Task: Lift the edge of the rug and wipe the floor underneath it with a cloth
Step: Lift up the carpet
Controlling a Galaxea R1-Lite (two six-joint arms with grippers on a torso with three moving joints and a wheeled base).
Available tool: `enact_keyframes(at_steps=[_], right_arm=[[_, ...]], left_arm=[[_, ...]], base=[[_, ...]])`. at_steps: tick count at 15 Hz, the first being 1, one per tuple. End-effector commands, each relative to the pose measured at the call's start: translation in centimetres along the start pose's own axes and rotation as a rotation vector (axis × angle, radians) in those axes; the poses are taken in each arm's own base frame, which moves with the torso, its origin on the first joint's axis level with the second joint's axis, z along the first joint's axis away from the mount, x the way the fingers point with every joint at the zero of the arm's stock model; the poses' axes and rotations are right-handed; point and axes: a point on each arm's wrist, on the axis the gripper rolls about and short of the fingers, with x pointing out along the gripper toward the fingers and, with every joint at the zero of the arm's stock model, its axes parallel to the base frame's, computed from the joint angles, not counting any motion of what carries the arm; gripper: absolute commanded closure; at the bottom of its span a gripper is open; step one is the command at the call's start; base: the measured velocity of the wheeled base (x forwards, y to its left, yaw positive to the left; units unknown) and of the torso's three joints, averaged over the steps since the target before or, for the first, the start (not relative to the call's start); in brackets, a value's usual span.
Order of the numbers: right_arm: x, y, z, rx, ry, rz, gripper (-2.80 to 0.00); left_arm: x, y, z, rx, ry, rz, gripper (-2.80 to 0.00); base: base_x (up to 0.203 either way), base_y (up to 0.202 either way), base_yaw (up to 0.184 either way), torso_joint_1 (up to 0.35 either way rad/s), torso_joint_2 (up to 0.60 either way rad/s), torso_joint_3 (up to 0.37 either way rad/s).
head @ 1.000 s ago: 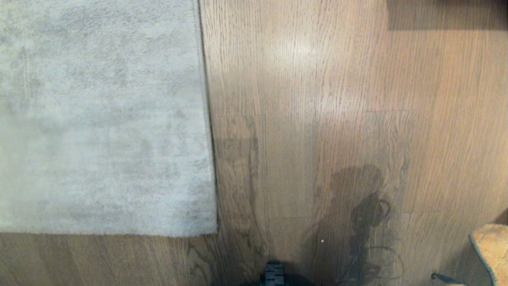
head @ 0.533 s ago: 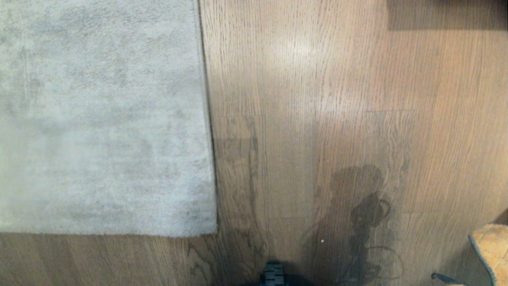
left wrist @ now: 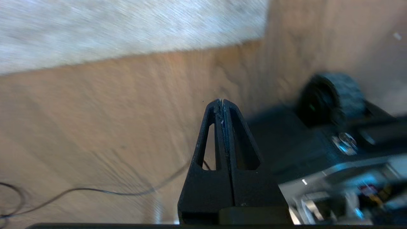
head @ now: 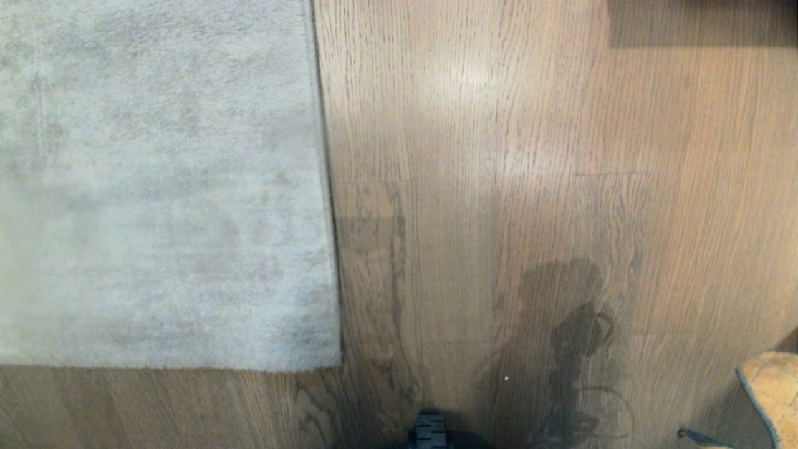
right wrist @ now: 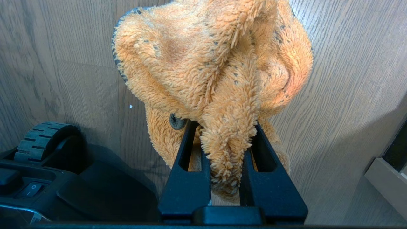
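Observation:
The pale grey rug (head: 156,187) lies flat on the left of the head view, and its rug edge (head: 327,206) runs straight beside the brown plank floor (head: 486,156). In the left wrist view my left gripper (left wrist: 221,101) is shut and empty. It hangs above bare floor (left wrist: 95,111), short of the rug (left wrist: 127,28). My right gripper (right wrist: 224,124) is shut on the fuzzy orange cloth (right wrist: 216,63), which bulges past its fingers above the floor. A corner of the cloth (head: 770,393) shows at the head view's lower right.
My base's black wheel (head: 430,430) sits at the bottom centre, also seen as the wheel (left wrist: 330,95) and the wheel (right wrist: 41,140). A thin dark cable (left wrist: 95,190) lies on the floor. A dark object (head: 704,22) is at the far right, and a pale ledge (right wrist: 388,184) stands near the right gripper.

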Motion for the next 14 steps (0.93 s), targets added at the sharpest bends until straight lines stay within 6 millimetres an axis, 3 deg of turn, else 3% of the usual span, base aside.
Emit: enact_keyframes(at_steps=[1,14], right_arm=[[0.0,0.0,0.0,0.000,0.001,0.001,0.00],[0.0,0.0,0.0,0.000,0.001,0.001,0.00]], left_arm=[[0.7,0.0,0.1,-0.006,0.064,-0.021,0.00],[2.8,0.0,0.8,-0.006,0.248,-0.053,0.00]], base=[[0.000,0.000,0.000,0.000,0.00,0.000],[0.000,0.000,0.000,0.000,0.00,0.000]])
